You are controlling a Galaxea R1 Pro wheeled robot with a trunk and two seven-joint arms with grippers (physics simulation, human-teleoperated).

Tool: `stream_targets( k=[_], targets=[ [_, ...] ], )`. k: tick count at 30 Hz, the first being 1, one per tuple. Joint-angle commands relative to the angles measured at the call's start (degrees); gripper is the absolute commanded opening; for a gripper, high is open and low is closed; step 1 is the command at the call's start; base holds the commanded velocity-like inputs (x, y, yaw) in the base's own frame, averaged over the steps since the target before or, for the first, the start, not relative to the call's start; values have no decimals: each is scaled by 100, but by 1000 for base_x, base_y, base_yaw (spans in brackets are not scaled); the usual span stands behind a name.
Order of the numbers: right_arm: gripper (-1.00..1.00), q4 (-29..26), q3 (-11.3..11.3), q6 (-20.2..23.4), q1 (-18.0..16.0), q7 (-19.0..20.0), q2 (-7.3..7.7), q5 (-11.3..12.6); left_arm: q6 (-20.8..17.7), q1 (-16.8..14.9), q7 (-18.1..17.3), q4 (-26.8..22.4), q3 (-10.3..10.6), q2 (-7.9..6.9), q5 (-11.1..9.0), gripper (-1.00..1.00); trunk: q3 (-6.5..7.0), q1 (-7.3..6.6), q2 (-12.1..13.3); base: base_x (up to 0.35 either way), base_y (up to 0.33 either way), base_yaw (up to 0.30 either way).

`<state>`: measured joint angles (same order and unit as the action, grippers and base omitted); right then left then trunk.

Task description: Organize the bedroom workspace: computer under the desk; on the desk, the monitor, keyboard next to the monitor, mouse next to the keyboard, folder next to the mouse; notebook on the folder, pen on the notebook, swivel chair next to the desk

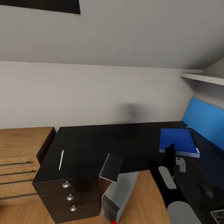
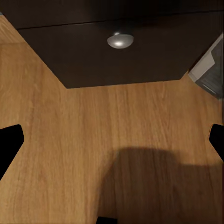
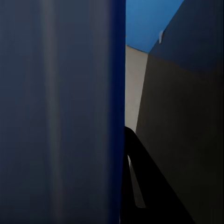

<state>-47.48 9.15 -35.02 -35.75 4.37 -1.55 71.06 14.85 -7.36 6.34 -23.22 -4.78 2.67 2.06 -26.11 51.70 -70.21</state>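
Folder is held above the table, right pincer gripping its near edge. Left pincer's fingers apart over floor. Next, I'd set the folder down.

Desk: black top, black drawer fronts with silver round knobs. Folder near the desk's right edge: blue. Pen near the left edge: white. Computer: grey case, red spot low down. Floor: tan wood grain. Wall: pale grey.
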Motion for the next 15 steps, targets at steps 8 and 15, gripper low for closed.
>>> stream_targets(
  k=[8, 15],
  targets=[
    [-100, 0, 6, 13, -3, 58, -13, 53, 18, -2, -1, 1, -32, 5, 22, 100, -6, 0, -4, 0, 0, -87],
    [-100, 2, 6, 16, -5, 55, -12, 50, 18, -2, -1, 1, -32, 5, 22, 100, -6, 0, -4, 0, 0, -3]
  ],
)
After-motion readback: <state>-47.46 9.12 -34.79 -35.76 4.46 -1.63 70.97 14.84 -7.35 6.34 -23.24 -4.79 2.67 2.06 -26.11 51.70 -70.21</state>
